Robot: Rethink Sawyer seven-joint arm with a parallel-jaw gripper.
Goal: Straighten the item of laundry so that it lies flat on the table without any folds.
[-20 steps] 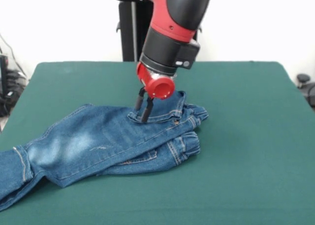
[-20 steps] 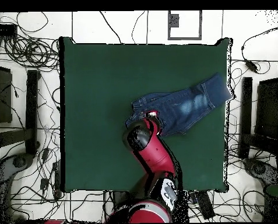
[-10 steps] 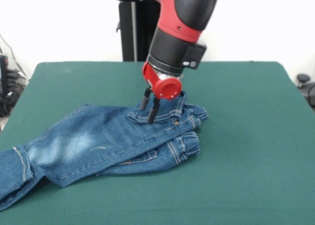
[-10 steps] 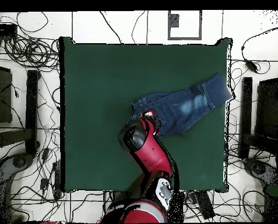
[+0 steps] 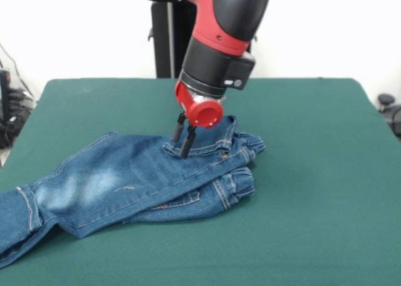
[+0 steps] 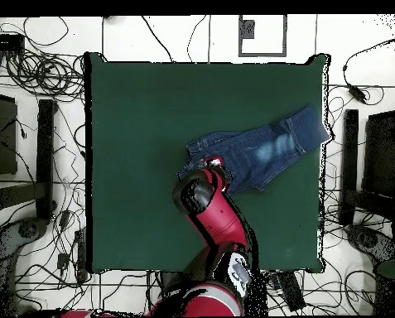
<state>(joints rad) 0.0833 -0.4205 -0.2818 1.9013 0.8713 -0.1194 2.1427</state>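
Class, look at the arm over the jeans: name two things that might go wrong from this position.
1. The pincer sits at the waistband of the jeans; a pull there may drag both stacked legs together, leaving the fold.
2. One leg already overhangs the table edge, so a tug that way might slide the jeans off.

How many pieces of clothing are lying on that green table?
1: a pair of small blue denim jeans, folded over itself, lying from the table's middle to one edge. Nothing else shows, though something could hide beneath.
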